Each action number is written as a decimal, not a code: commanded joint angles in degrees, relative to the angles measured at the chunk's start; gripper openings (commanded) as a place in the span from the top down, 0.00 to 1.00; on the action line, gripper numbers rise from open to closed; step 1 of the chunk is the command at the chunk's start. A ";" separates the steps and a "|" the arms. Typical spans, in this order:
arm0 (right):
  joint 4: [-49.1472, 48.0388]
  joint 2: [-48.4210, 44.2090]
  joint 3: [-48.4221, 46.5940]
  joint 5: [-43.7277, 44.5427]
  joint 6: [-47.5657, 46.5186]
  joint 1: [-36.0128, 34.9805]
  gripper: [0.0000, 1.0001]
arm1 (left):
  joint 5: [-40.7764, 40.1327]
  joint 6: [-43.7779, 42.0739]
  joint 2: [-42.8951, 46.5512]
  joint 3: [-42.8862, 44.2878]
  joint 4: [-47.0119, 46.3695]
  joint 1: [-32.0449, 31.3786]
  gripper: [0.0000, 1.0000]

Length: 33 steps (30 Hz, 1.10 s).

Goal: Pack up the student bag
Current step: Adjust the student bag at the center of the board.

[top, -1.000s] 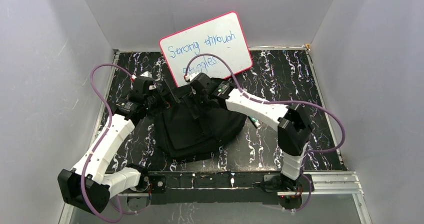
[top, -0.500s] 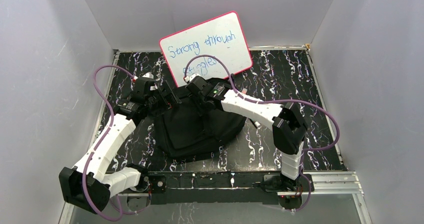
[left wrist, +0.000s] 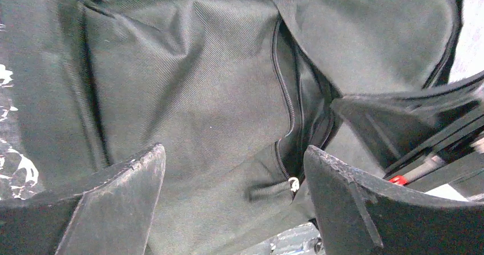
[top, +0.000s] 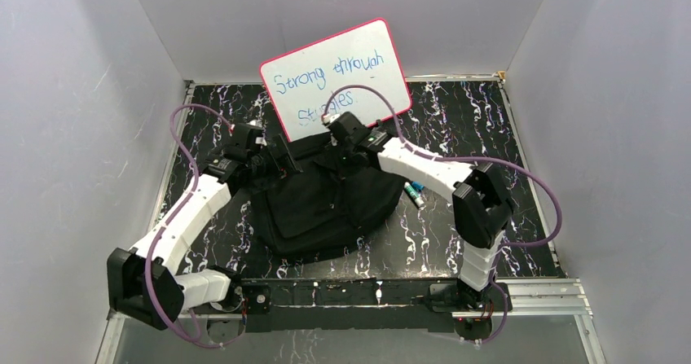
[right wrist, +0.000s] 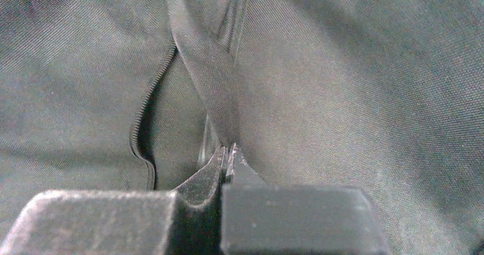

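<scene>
The student bag (top: 326, 205), a soft black backpack, lies in the middle of the table. My right gripper (top: 336, 147) is at its far top edge. The right wrist view shows this gripper (right wrist: 227, 149) shut on a black webbing strap (right wrist: 208, 67) of the bag, beside a partly open zip (right wrist: 149, 95). My left gripper (top: 279, 157) is at the bag's far left corner. In the left wrist view it (left wrist: 233, 152) stands open over the bag's fabric (left wrist: 200, 67), with a zip pull (left wrist: 293, 183) close to its right finger. What is inside the bag is hidden.
A pink-rimmed whiteboard (top: 338, 75) with blue writing leans at the back, just behind the bag. Markers (top: 414, 191) lie on the black marbled table (top: 464, 120) right of the bag. White walls close in the left, right and back.
My right gripper has shut on the bag's strap and moved back to the right, pulling the strap with it. The left arm has shifted right toward the bag.
</scene>
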<state>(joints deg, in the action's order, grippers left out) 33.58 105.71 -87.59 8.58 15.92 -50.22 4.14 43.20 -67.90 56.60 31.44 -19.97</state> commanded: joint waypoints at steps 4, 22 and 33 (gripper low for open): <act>-12.59 -5.45 7.86 -19.85 3.89 9.43 1.00 | -6.47 1.67 -7.20 3.71 0.11 -9.68 0.15; -20.04 -6.22 15.46 -30.72 7.79 15.07 1.00 | -18.61 2.31 -25.27 20.38 12.33 -17.54 0.24; -20.92 -6.35 16.70 -32.48 8.41 16.02 1.00 | -25.73 0.84 -30.54 25.68 20.71 -21.13 0.45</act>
<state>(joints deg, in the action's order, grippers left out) 14.33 101.93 -71.59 -23.53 24.25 -35.27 -16.19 44.80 -97.45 79.22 46.70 -40.21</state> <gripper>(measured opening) 0.012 0.600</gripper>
